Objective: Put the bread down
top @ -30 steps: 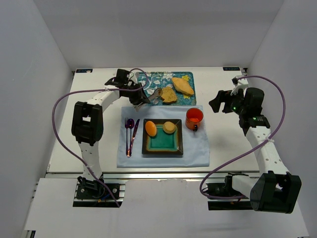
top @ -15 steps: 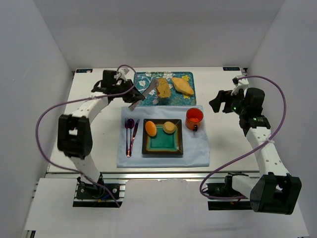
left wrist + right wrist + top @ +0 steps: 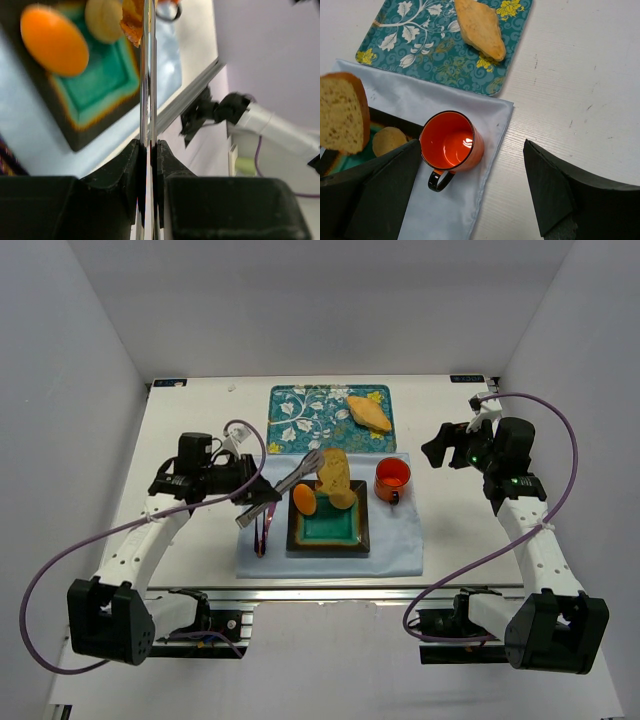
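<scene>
1. The left jaws are clenched on the handle end of metal tongs (image 3: 292, 480). In the left wrist view the two tong blades (image 3: 148, 75) lie pressed together between the black fingers (image 3: 125, 167).
2. The tong tips grip the toast slice (image 3: 333, 472), which is held tilted over the far part of the square green plate (image 3: 330, 530). Whether the slice touches the plate cannot be told.
3. The orange oval roll (image 3: 304, 499) lies on the left part of the plate. The round tan bun (image 3: 345, 500) lies on the right part, partly covered by the toast slice.
4. A further bread piece (image 3: 368, 413) lies on the patterned teal tray (image 3: 305, 410) at the far side of the tabletop (image 3: 180, 420).
5. The plate, an orange mug (image 3: 392, 478) to its right and purple cutlery (image 3: 262, 510) to its left sit on a pale blue cloth (image 3: 390, 540).
6. The right jaws are released and hold nothing. They hang above the tabletop to the right of the mug.
</scene>
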